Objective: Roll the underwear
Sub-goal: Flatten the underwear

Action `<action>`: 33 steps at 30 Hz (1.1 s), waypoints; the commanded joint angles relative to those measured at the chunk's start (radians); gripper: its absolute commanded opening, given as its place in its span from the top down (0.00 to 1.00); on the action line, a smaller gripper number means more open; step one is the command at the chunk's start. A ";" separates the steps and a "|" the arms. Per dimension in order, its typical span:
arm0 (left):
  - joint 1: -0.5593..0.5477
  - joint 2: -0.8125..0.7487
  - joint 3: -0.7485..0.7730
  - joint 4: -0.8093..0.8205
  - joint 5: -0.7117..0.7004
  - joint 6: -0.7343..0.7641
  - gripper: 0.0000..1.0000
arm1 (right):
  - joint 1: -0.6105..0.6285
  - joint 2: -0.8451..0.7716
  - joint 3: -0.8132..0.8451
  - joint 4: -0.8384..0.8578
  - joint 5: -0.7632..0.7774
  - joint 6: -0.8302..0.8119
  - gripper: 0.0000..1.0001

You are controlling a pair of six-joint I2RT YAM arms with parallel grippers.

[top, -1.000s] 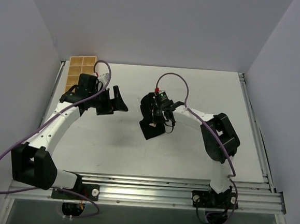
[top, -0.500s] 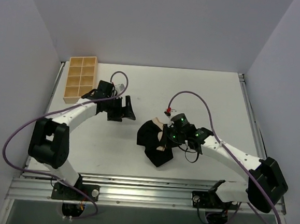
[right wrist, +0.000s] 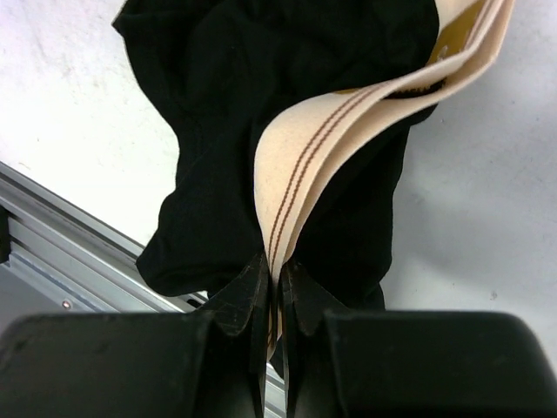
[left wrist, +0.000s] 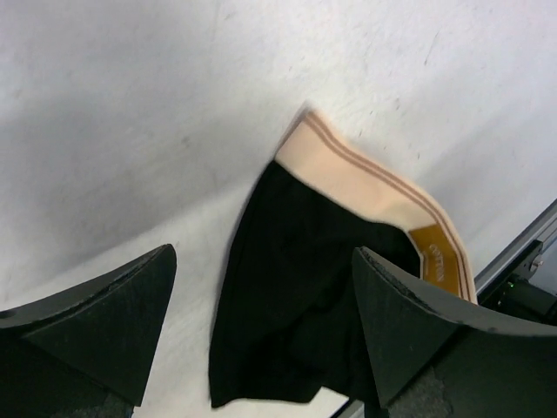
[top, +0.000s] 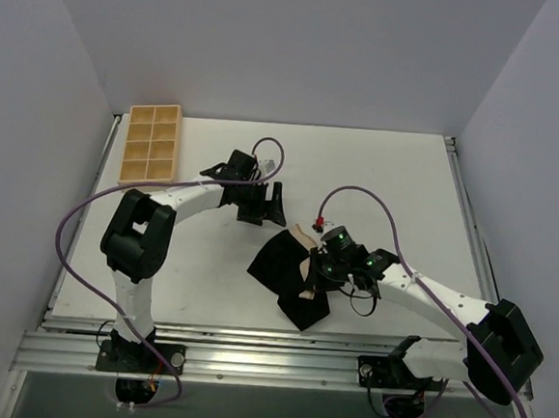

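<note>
The underwear (top: 276,272) lies on the white table near the middle front, a black bundle with its beige waistband (top: 304,238) turned up. My right gripper (top: 315,270) is shut on a fold of that waistband (right wrist: 331,131), the striped band pinched between its tips (right wrist: 277,270), and the black fabric (right wrist: 226,104) hangs beyond it. My left gripper (top: 265,211) hovers just behind and left of the garment, open and holding nothing. In the left wrist view its two fingers (left wrist: 96,322) frame the black cloth (left wrist: 296,287) and the waistband (left wrist: 383,196) below them.
A tan wooden compartment tray (top: 151,144) stands at the back left corner. Metal rails (top: 278,349) run along the table's near edge, just in front of the garment. Grey walls close in the back and both sides.
My left arm has swung right, from near the tray to just behind the underwear. My right gripper has dragged the garment toward the near edge and closed tight on the waistband.
</note>
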 commanded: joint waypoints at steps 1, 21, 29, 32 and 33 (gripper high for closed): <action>-0.039 0.051 0.102 0.038 0.003 0.051 0.09 | 0.008 -0.036 -0.022 -0.011 0.009 0.029 0.98; -0.128 0.282 0.239 0.058 0.053 0.048 0.29 | 0.016 -0.024 0.001 -0.037 0.020 0.024 0.94; -0.129 0.315 0.243 0.073 0.085 0.019 0.83 | 0.016 -0.039 -0.001 -0.046 0.046 0.053 0.85; -0.129 0.314 0.249 0.070 0.081 0.012 0.98 | 0.016 -0.036 0.007 -0.071 0.075 0.062 0.78; -0.126 0.311 0.251 0.061 0.075 0.006 0.98 | 0.016 -0.034 0.019 -0.092 0.086 0.062 0.77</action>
